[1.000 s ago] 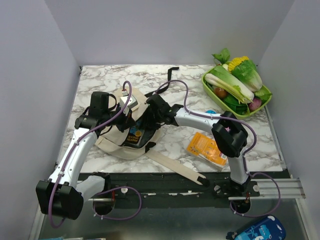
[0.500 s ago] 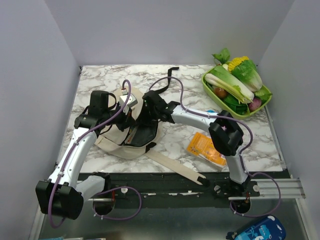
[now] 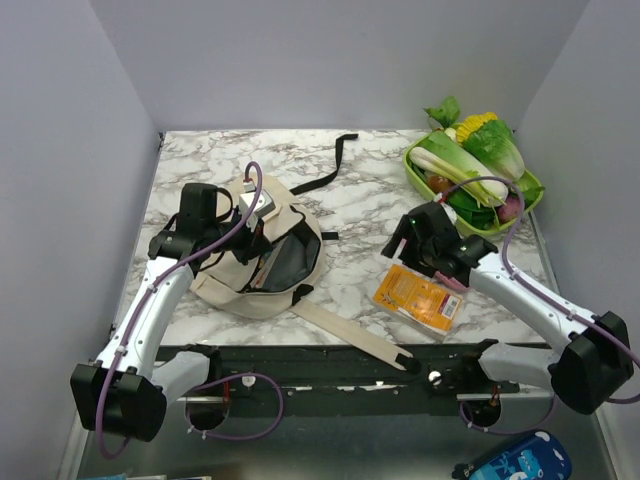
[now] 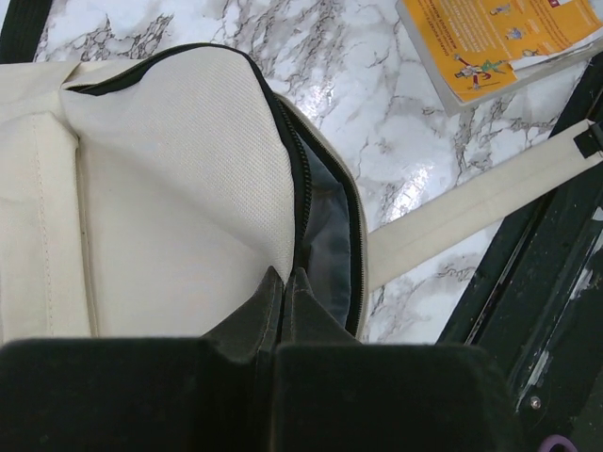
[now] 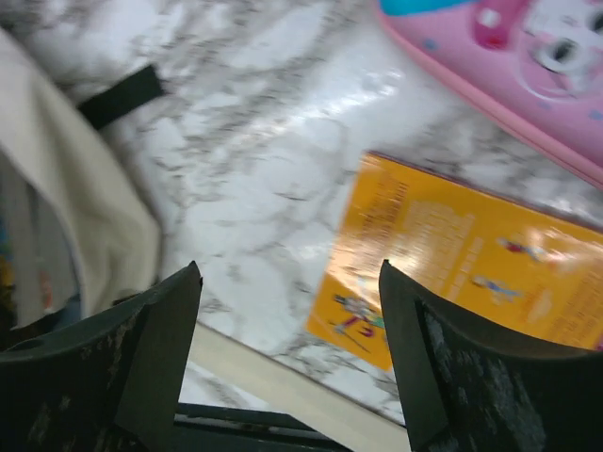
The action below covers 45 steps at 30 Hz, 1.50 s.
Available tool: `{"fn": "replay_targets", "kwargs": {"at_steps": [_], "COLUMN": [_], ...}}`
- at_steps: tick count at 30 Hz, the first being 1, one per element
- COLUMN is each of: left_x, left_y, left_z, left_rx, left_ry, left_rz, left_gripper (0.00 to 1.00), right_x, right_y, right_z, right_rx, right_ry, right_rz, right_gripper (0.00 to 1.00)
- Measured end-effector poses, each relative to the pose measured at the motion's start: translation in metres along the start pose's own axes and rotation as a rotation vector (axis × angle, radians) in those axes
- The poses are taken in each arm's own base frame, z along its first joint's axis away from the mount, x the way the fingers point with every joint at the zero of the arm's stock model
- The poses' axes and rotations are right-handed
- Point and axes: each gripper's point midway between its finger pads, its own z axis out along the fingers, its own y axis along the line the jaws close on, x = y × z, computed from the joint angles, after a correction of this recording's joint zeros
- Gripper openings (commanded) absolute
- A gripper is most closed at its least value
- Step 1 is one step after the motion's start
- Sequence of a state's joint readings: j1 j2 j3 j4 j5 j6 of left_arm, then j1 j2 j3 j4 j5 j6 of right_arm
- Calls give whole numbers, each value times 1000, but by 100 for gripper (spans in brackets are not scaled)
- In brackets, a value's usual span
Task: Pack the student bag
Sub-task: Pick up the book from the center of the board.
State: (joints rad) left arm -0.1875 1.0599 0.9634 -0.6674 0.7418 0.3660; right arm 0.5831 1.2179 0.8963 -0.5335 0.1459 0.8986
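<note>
The student bag (image 3: 232, 285) lies at the table's left, cream with black trim, its zipped mouth gaping onto dark lining (image 4: 330, 250). My left gripper (image 3: 262, 232) is shut on the bag's upper rim by the zipper (image 4: 285, 275) and holds that edge up. My right gripper (image 3: 398, 243) hovers open and empty (image 5: 290, 282) over bare marble between the bag and an orange book (image 3: 418, 297), which lies flat (image 5: 471, 254). A thin coloured edge (image 3: 263, 272) shows inside the bag's mouth.
The bag's long beige strap (image 3: 350, 335) trails to the front edge, and a black strap (image 3: 335, 165) runs toward the back. A pink cartoon-printed item (image 5: 528, 47) lies beyond the orange book. A green basket (image 3: 410, 160) of vegetables stands at the back right.
My right gripper has pulled out of the bag's mouth and swung right to the orange book, opening wide. The yellow-and-black book it reached in with stays in the bag. The left arm held still.
</note>
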Motion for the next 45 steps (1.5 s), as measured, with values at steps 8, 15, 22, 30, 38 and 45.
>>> {"fn": "replay_targets", "kwargs": {"at_steps": [8, 15, 22, 30, 38, 45], "left_x": [0, 1, 2, 3, 3, 4], "left_y": [0, -1, 0, 0, 1, 1], "left_z": [0, 1, 2, 3, 4, 4], "left_rx": [3, 4, 7, 13, 14, 15], "left_ry": [0, 1, 2, 4, 6, 9], "left_rz": [-1, -2, -4, -2, 1, -2], "left_gripper": [0, 0, 0, 0, 0, 0], "right_x": [32, 56, 84, 109, 118, 119], "right_y": [-77, -89, -88, -87, -90, -90], "right_z": [-2, -4, -6, 8, 17, 21], "right_rx": [262, 283, 296, 352, 400, 404], "right_ry": [53, 147, 289, 422, 474, 479], "right_rz": [7, -144, -422, -628, -705, -715], "right_gripper": [83, 100, 100, 100, 95, 74]}}
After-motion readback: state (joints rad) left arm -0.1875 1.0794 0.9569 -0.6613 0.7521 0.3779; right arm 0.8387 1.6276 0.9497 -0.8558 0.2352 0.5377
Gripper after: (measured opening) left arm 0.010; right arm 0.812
